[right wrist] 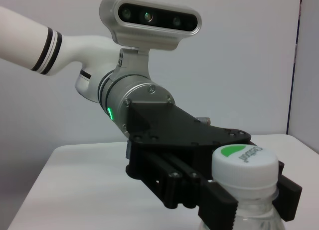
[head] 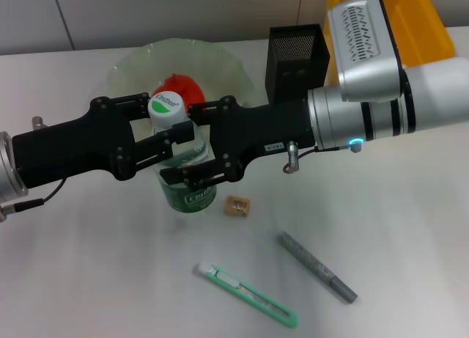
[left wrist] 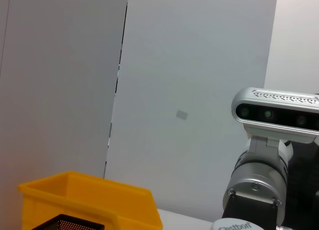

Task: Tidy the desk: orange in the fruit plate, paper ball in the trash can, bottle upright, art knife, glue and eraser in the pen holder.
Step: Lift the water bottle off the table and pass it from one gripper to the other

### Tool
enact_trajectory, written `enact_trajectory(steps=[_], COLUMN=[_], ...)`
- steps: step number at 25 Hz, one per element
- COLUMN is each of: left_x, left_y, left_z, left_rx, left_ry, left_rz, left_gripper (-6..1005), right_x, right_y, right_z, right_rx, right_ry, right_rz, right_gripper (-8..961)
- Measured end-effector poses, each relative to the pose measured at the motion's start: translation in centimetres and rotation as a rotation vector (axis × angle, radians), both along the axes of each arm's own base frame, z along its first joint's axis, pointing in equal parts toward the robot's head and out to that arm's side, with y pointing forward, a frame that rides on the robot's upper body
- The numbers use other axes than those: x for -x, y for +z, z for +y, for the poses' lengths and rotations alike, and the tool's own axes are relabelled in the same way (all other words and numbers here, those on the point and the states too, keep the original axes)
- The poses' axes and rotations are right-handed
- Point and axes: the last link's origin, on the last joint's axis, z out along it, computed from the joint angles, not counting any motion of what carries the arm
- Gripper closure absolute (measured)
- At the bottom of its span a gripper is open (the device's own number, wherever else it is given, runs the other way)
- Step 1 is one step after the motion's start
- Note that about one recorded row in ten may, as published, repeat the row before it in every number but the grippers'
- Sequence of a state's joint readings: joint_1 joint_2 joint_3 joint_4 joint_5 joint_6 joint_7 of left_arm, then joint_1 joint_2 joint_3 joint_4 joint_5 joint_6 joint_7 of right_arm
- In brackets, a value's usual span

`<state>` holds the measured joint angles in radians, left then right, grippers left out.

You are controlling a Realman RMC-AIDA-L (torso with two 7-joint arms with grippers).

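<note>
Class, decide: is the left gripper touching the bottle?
Touching. The right wrist view shows the left gripper with its fingers pressed against the bottle just below its cap.

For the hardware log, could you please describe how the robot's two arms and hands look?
Both hands, left hand and right hand, are matte black linkage frames with visible screws. The right arm is white with black bands, a silver wrist, a small blue-green light and a silver camera housing. A thin black cable trails near the left wrist.

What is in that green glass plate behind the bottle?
An orange lies in the fruit plate. Only its top shows, because the bottle, upright and held by the left gripper, covers the rest and part of the plate's floor.
</note>
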<state>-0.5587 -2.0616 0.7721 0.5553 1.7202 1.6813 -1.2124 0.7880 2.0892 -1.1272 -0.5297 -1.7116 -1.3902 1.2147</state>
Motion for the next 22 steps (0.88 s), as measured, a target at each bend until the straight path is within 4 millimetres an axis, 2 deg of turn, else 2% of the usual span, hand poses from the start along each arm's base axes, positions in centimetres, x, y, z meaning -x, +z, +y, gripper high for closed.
enact_trajectory(steps=[22], left_x=[-0.39], left_y=[0.02], left_z=[0.32], left_rx=[0.001], left_ry=[-0.005], left_rz=[-0.001], left_gripper=[544], right_x=[-0.22], right_y=[0.01], right_z=[0.5], right_rx=[-0.037], right_ry=[-0.01], right_rz=[-0.017], right_gripper=[187])
